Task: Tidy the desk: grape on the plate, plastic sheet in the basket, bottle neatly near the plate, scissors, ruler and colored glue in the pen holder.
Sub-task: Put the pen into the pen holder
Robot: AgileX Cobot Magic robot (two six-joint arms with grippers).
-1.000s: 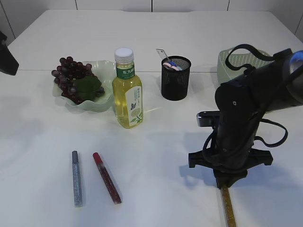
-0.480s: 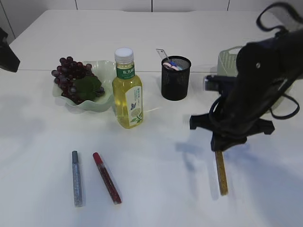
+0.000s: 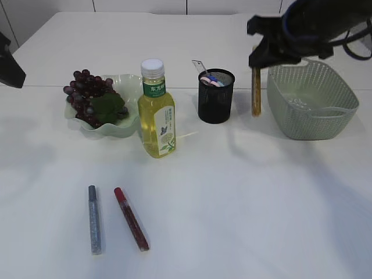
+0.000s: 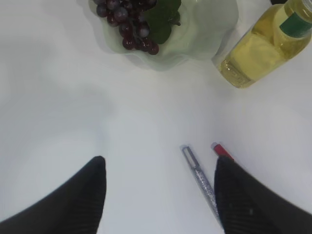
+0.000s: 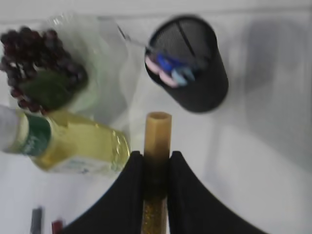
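right hand (image 5: 156, 170) raised, pinching gold glue tube (image 3: 256, 92) upright beside pen holder (image 3: 215, 96).

Bare tabletop (image 3: 232, 203) spans the front right and middle, free for passage. Two glue sticks (image 3: 116, 218) lie at the front left. The rear row stands close-set: plate (image 3: 110, 104), bottle (image 3: 156, 110) just beside it, pen holder (image 3: 215, 96), basket (image 3: 311, 99). A gold glue stick (image 3: 256, 91) hangs in the holder–basket gap.
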